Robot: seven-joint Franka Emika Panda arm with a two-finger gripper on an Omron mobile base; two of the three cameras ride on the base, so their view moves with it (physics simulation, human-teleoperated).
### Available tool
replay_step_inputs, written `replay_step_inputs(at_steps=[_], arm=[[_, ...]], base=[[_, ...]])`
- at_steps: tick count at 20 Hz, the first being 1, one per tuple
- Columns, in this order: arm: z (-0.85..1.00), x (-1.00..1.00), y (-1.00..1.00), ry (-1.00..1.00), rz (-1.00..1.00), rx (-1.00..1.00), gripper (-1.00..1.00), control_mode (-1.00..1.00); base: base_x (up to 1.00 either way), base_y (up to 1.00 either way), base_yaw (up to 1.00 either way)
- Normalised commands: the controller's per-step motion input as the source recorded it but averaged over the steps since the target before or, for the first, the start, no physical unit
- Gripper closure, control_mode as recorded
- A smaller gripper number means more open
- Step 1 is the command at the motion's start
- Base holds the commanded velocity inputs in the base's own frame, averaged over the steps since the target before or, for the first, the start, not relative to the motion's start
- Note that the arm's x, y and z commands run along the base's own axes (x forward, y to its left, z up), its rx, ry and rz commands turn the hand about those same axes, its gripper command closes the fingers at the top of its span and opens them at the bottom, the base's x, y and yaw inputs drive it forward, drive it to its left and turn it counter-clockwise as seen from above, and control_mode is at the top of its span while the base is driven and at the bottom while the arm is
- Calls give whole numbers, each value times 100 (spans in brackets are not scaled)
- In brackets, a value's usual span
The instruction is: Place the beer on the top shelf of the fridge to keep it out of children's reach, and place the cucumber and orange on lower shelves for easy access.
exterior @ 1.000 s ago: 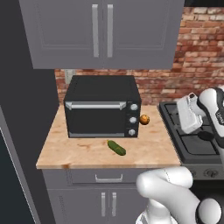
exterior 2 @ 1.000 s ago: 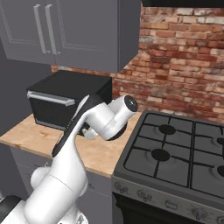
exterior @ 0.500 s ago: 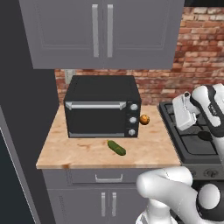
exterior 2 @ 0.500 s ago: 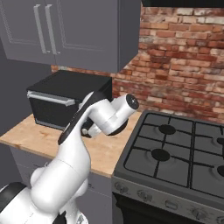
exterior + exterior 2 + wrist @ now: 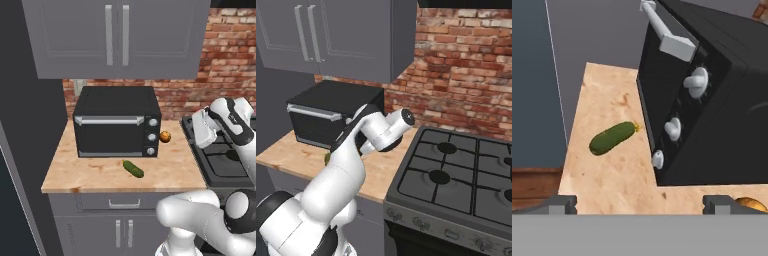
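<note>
Left base view, left to right: fridge point(image 5: 22, 165) as a dark slab at the left edge, then counter point(image 5: 90, 177) with the oven point(image 5: 116, 121) on it, cucumber point(image 5: 133, 169) lying flat in front of the oven door, orange point(image 5: 165, 136) just beside the oven's right side, gripper point(image 5: 204, 131) hanging over the counter's right end by the stove point(image 5: 220, 160). Looks like the reach toward the first pick, nothing yet moved to a shelf; beer out of sight, possibly hidden. Hand view: cucumber point(image 5: 612, 138) well ahead and left of the fingertips point(image 5: 561, 204), orange point(image 5: 751, 204) peeking just beside the right tip. Next move probably calls for lowering toward one of the two and lining the jaws across it. Jaws spread fully wide, empty, touching nothing.
</note>
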Motion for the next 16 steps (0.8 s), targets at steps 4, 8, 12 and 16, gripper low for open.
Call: replay_step_inputs(at_steps=[4,8,12,16], arm=[[-28,33,0,0,0,0,-100,-100],[-26,34,0,0,0,0,-100,-100],[-24,35,0,0,0,0,-100,-100],[-20,37,-5,0,1,0,-100,-100]], base=[[0,0,0],[0,0,0],[0,0,0],[0,0,0]])
